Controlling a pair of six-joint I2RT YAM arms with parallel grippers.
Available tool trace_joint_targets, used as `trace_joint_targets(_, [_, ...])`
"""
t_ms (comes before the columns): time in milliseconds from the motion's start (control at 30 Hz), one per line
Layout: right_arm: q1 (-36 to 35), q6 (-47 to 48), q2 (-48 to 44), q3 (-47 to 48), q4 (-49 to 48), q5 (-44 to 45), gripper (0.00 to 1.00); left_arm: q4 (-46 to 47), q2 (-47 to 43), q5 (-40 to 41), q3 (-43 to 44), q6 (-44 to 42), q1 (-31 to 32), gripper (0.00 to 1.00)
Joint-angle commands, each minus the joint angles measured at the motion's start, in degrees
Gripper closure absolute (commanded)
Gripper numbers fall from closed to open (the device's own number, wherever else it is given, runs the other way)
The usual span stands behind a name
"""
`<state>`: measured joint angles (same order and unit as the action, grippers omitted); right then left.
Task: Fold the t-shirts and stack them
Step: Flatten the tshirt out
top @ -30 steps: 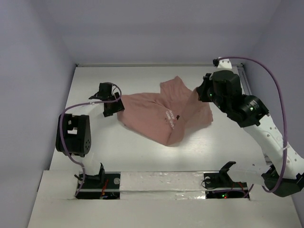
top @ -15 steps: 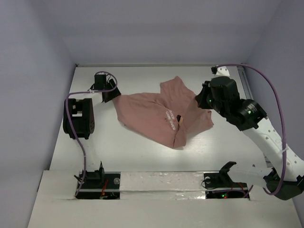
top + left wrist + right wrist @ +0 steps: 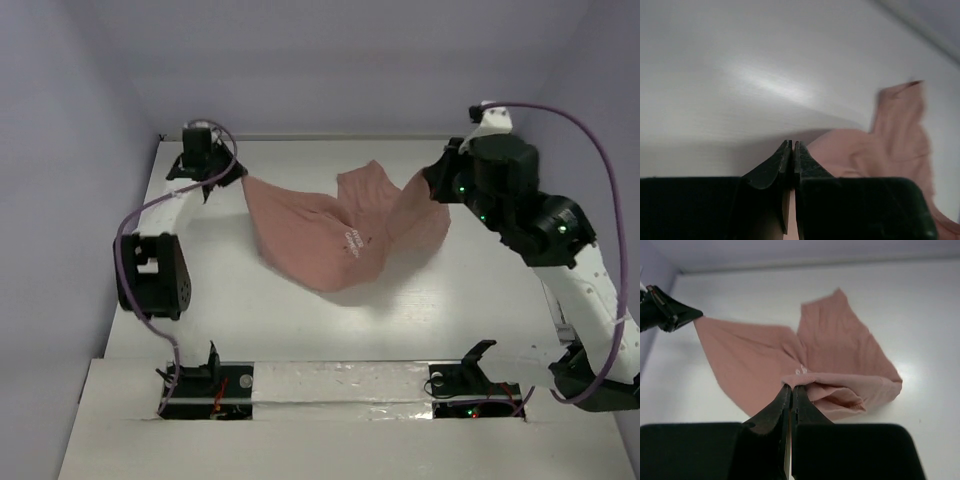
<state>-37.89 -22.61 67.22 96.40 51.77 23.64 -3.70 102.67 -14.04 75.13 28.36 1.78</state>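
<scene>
pinching t-shirt (image 3: 310, 235): left gripper (image 3: 792, 148), right gripper (image 3: 791, 389)

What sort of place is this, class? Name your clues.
Probably a robot lab test cell: a white table boxed in by plain walls, with the left gripper and right gripper each pinching one pink t-shirt.

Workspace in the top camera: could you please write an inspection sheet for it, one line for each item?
Surface: white table, bare around the cloth.
Job's things: one dusty-pink t-shirt, unfolded, stretched and sagging between the two grippers; no stack seen.
Clutter: nothing seen.
Grippers: left gripper shut on the shirt's left edge; right gripper shut on a bunched fold at its right side.
Cables: left purple cable and right purple cable loop along the arms, apart from the shirt.
Surroundings: pale walls on three sides.
</scene>
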Motion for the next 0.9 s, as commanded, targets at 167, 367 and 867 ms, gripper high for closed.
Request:
trace_joint_targets(167, [0.27, 12.93, -2.18, 29.00, -6.76, 3.86, 1.00, -9.99, -22.17, 1.12, 43.09, 3.63, 0.77, 1.00])
trace_joint_targets(367, [0.27, 18.20, -4.21, 29.99, -14.32, 7.64, 1.00, -11.95, -19.35, -1.51, 51.02, 5.82, -3.80, 1.00])
trace_joint_targets(867, [3.07, 20.97, 1.94, 7.41, -22.59, 12.50, 1.00, -14.32, 8.49, -1.60, 53.27, 1.00, -6.53, 1.00])
